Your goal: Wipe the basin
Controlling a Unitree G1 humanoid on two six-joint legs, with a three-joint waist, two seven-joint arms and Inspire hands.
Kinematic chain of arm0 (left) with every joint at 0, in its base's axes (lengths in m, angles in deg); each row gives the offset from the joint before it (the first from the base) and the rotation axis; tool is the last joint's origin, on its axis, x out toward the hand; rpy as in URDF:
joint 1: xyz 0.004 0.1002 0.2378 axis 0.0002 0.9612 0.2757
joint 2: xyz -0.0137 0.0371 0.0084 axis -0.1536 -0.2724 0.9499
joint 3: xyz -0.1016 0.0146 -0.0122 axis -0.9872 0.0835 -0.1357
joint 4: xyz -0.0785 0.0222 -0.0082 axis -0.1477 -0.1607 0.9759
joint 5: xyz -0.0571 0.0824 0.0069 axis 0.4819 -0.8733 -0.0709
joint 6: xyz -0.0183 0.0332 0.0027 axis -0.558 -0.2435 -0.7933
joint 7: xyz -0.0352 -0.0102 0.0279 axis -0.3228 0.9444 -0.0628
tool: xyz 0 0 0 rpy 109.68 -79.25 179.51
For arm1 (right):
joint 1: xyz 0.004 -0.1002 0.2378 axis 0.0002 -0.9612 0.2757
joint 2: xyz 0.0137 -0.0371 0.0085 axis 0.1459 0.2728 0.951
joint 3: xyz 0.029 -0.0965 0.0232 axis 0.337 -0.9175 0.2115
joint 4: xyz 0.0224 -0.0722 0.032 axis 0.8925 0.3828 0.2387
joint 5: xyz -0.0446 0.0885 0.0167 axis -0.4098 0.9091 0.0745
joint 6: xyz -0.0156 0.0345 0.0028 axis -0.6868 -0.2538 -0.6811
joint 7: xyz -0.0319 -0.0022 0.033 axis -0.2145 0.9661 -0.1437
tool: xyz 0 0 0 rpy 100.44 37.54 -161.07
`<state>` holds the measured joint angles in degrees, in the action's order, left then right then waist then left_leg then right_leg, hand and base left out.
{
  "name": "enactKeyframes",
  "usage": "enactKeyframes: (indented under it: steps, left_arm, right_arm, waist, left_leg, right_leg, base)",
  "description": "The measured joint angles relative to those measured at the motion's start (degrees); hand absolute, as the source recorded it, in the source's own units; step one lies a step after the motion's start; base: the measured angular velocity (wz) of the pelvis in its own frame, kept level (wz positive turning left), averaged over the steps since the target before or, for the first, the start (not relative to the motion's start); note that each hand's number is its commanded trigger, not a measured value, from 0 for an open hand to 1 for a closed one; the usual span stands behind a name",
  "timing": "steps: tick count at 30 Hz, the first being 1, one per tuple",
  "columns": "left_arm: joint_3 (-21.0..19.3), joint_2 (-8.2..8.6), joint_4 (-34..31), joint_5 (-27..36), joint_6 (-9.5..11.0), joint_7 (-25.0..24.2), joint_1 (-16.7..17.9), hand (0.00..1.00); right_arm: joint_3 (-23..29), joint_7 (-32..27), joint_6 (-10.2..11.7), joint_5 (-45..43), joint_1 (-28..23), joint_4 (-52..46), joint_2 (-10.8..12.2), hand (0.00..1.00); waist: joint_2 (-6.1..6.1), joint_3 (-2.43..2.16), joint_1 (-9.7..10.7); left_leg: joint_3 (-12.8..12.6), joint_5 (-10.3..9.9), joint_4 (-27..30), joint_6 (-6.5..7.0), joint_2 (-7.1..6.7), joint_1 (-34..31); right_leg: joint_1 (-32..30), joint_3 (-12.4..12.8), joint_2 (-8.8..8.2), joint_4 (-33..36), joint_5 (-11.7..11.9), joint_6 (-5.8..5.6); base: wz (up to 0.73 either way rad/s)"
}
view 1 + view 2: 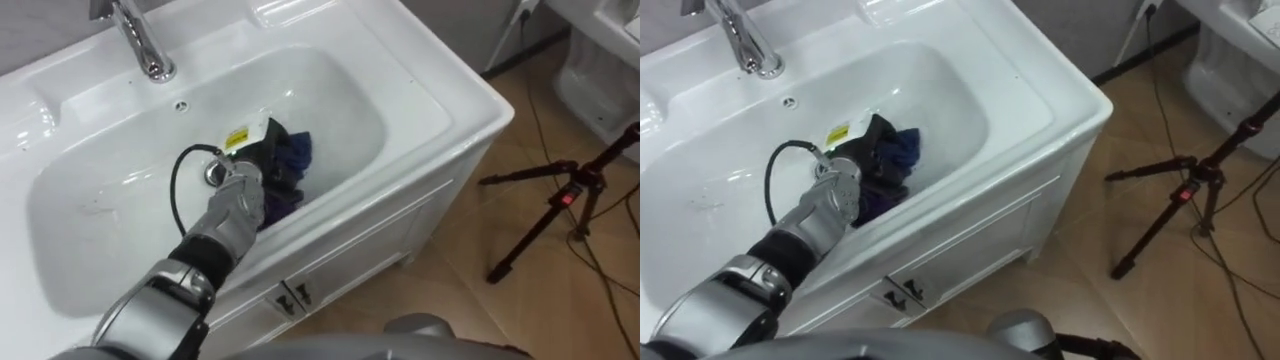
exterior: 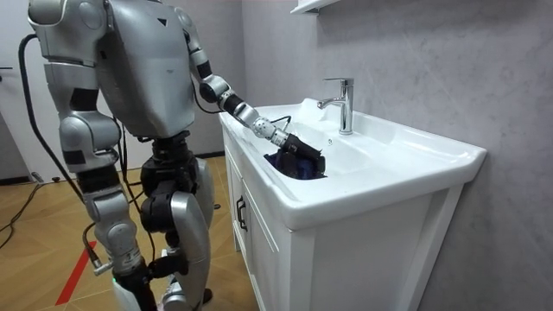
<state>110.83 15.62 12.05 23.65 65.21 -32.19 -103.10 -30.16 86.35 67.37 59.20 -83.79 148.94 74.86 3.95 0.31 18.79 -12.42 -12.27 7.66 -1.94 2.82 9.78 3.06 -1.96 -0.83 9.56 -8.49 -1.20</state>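
Grey wall (image 2: pixel 415 52), wooden floor (image 1: pixel 500 310), white cabinet (image 2: pixel 259 242), seemingly a black tripod (image 1: pixel 560 200) nearby.

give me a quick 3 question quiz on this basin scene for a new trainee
1. True or false: the dark blue cloth lies outside the basin.
2. Which arm reaches into the basin? A) the robot's left B) its right C) neither
3. What dark stand is on the floor to the right of the cabinet?
Key: 1 false, the cloth lies inside the basin. 2 A, the left hand is on the cloth. 3 a tripod.
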Motion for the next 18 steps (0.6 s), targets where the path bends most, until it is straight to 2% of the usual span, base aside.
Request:
enactKeyframes:
  steps: [3, 8, 11, 14, 18]
  left_arm:
    - [0.9, -0.12, -0.5, 5.5, 0.0, -1.3, -1.1, 1.0]
    - [2.2, -0.67, -1.4, 10.1, 0.2, -2.1, -1.1, 1.0]
    - [2.7, -0.75, -2.1, 10.3, 1.1, -2.3, -1.1, 1.0]
    - [3.8, -0.75, -4.9, 10.4, 1.3, -3.3, -1.0, 1.0]
    - [4.5, -0.83, -10.9, 10.6, 1.5, -4.9, 0.4, 1.0]
  right_arm:
    - [-1.4, -0.4, 0.7, 0.0, 0.7, 0.0, -0.3, 0.0]
    - [-3.8, -0.6, 1.0, 0.5, 1.3, -0.1, -0.4, 0.0]
    - [-5.4, -0.7, 1.3, 1.3, 1.9, -0.1, -0.2, 0.0]
    - [-6.2, -0.4, 2.4, 2.0, 2.2, -0.1, 0.1, 0.0]
    - [-7.4, -0.3, 3.5, 4.3, 2.2, 0.2, 0.1, 0.0]
  waist:
    - [0.53, 0.26, 0.1]
    - [0.5, 0.31, -0.1]
    - [0.37, 0.51, -0.2]
    - [0.41, 0.7, -0.4]
    - [0.48, 0.85, -1.7]
  left_leg:
    - [0.0, 0.0, 0.0, 0.0, 0.02, -0.2]
    - [0.1, 0.0, 0.0, 0.02, 0.11, -0.2]
    - [0.2, 0.0, 0.0, 0.03, 0.04, -0.4]
    - [0.4, 0.0, 0.1, 0.03, -0.03, -1.1]
    - [0.7, 0.0, 0.1, 0.04, -0.01, -1.4]
  right_leg:
    - [0.1, -0.5, -0.07, 0.0, 0.0, -0.01]
    - [0.4, -1.3, -0.09, 0.0, 0.0, -0.01]
    - [0.5, -1.3, -0.18, -0.5, 0.0, -0.01]
    - [0.5, -1.5, -0.24, -1.2, 0.1, -0.09]
    - [-0.2, -1.4, -0.16, -1.0, 0.1, -0.08]
  base:
    - [0.11]
    - [0.08]
    - [0.07]
    - [0.15]
    - [-0.03]
